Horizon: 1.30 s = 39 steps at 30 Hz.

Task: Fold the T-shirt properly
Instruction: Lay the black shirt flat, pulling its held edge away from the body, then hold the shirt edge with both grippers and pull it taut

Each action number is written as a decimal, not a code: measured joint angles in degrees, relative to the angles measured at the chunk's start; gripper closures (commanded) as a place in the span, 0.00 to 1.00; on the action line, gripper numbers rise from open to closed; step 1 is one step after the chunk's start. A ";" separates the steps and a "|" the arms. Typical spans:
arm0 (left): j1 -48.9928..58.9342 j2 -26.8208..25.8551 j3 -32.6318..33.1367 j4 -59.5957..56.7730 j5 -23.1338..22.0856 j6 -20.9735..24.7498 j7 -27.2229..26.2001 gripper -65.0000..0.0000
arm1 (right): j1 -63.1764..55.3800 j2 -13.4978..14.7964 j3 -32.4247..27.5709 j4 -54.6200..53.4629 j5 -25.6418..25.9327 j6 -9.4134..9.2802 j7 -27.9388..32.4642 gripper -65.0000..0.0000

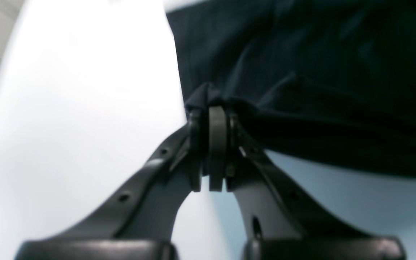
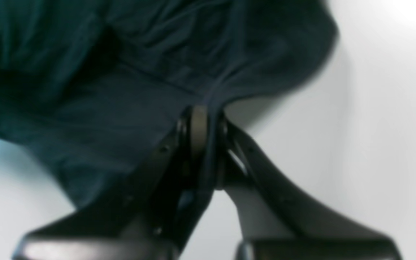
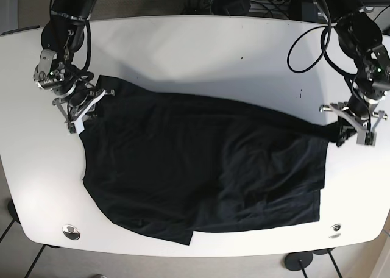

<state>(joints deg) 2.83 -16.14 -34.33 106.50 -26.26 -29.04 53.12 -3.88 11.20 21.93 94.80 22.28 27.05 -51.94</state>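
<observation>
A dark T-shirt (image 3: 201, 174) is lying spread and rumpled across the middle of a white table (image 3: 201, 52) in the base view, stretching from the left side to the right side of the frame. At the frame's right edge, the left gripper (image 3: 346, 130) is pinching one end of the cloth, its fingers (image 1: 217, 141) pressed together on a bunched fold. At upper left, the right gripper (image 3: 90, 107) is clamping the opposite end, its fingers (image 2: 198, 130) closed tight on fabric.

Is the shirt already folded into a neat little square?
No, the T-shirt lies spread wide and wrinkled across the white table.
</observation>
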 measured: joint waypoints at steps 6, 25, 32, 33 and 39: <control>13.79 2.45 -7.41 1.44 -1.60 -0.61 -0.35 1.00 | -10.60 -1.77 2.82 4.04 -0.46 -0.24 0.50 0.98; 25.90 8.28 -21.03 1.46 -1.66 -11.10 -0.85 1.00 | -22.23 -4.04 3.10 8.59 0.28 -0.13 3.39 0.95; 25.88 8.02 -21.03 1.46 -1.44 -11.08 -0.87 1.00 | -22.84 -5.77 7.85 8.63 1.84 -0.04 3.91 0.42; 25.88 8.02 -21.00 1.44 -1.44 -11.08 -0.85 1.00 | -22.99 -6.12 9.68 8.63 2.54 -0.09 3.82 0.39; 25.83 6.67 -18.01 1.44 -1.29 -10.93 -0.90 1.00 | -24.72 -5.51 14.29 11.30 11.06 6.54 2.86 0.42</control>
<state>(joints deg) 28.67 -9.47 -52.34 107.94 -27.55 -39.97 52.23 -28.60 5.69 36.23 106.10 33.34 33.58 -49.08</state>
